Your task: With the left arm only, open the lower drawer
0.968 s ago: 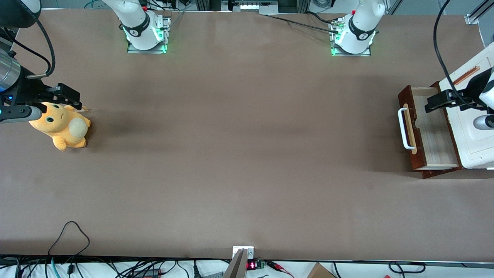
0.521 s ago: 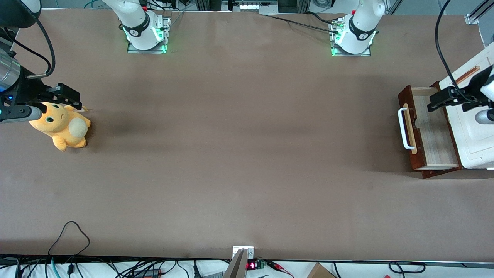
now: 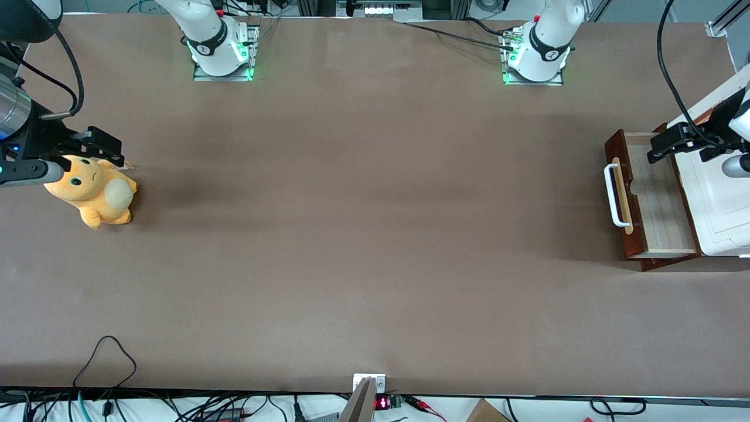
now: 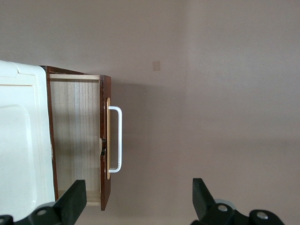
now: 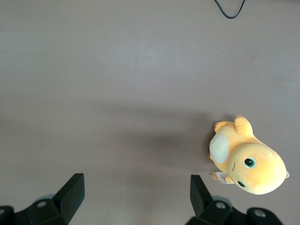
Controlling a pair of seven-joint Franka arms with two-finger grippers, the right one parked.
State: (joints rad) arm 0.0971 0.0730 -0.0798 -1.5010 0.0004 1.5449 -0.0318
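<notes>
The lower drawer [image 3: 659,205] stands pulled out from under the white cabinet top [image 3: 726,199], showing its light wood inside [image 4: 75,136]. Its dark reddish-brown front carries a white bar handle [image 3: 612,194] on a pale strip, and the handle [image 4: 118,139] is free of any grip. The left arm [image 3: 739,117] reaches in at the working arm's end of the table. Its gripper [image 3: 665,145] hangs above the drawer corner farthest from the front camera. The gripper [image 4: 138,199] is open, with nothing between its black fingers [image 4: 75,199].
An orange plush toy [image 3: 94,190] lies on the brown table toward the parked arm's end, also seen from the right wrist as the plush toy [image 5: 248,161]. A black cable loop [image 3: 105,351] lies near the table edge closest to the front camera.
The left gripper has drifted a little farther from the front camera above the drawer, still open. The drawer has stayed pulled out at the same place.
</notes>
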